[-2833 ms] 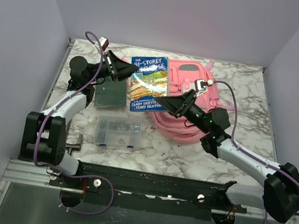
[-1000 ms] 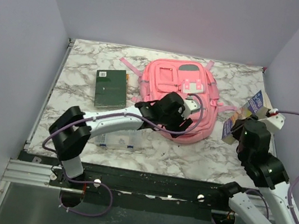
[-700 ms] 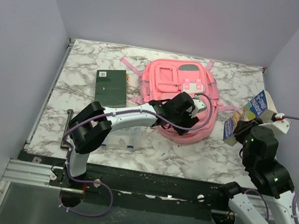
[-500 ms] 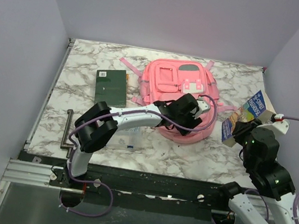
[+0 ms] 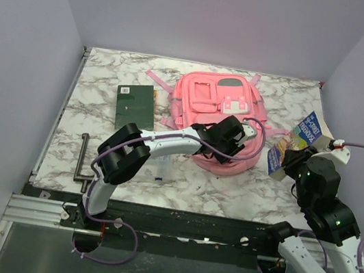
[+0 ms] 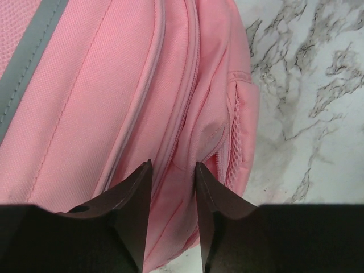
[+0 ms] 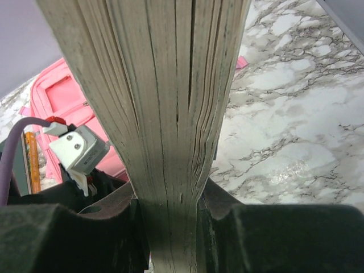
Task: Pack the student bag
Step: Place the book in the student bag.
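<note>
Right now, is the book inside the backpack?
No, the right gripper clamps the book by its page edges, off to the side of the backpack.

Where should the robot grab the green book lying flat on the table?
Probably the green book at its near short edge, coming low from the robot's side. It lies flat, so only thin edges offer a pinch, and that edge is clear of the student bag. The right gripper holds the blue book.

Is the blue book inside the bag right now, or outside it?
Outside. The right gripper is clamped on the book and holds it to the right of the bag, apart from it.
</note>
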`<state>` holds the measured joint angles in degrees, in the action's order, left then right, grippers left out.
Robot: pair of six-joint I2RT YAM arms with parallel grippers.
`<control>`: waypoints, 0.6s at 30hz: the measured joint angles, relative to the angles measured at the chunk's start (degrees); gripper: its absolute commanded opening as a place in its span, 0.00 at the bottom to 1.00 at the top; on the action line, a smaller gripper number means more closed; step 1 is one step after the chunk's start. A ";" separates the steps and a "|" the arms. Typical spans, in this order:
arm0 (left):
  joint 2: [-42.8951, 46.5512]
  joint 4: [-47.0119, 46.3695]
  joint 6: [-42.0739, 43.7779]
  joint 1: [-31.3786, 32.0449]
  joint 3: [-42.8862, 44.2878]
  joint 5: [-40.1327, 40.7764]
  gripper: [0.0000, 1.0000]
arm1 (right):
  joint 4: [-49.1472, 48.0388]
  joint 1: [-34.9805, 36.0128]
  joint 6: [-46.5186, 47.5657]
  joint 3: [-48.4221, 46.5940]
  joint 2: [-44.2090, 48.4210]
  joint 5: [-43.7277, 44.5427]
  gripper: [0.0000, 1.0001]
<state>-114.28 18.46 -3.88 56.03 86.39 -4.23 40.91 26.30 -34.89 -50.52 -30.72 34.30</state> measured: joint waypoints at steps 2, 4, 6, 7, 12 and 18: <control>-0.76 0.22 0.11 -0.09 0.70 0.15 0.35 | 0.74 0.00 -0.17 0.00 -0.11 -0.35 0.00; -1.31 0.76 0.35 -0.13 1.44 0.15 0.27 | 1.42 0.00 -0.39 0.00 -0.13 -0.59 0.00; -1.60 1.16 0.68 -0.13 1.97 0.00 0.11 | 1.84 0.00 -0.63 0.00 -0.11 -0.76 0.00; -1.73 1.16 0.92 -0.15 2.23 -0.09 0.02 | 1.95 0.00 -0.68 0.00 -0.11 -0.81 0.00; -1.99 2.73 1.40 0.20 3.50 -0.28 0.00 | 2.16 0.00 -1.18 0.00 -0.24 -1.46 0.00; -0.98 5.42 0.74 0.11 5.97 4.76 0.00 | 2.23 0.00 -2.69 0.02 -4.09 -3.96 0.00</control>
<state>-115.26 23.88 -3.14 56.14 92.36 0.54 43.13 26.30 -37.58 -50.50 -34.81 30.35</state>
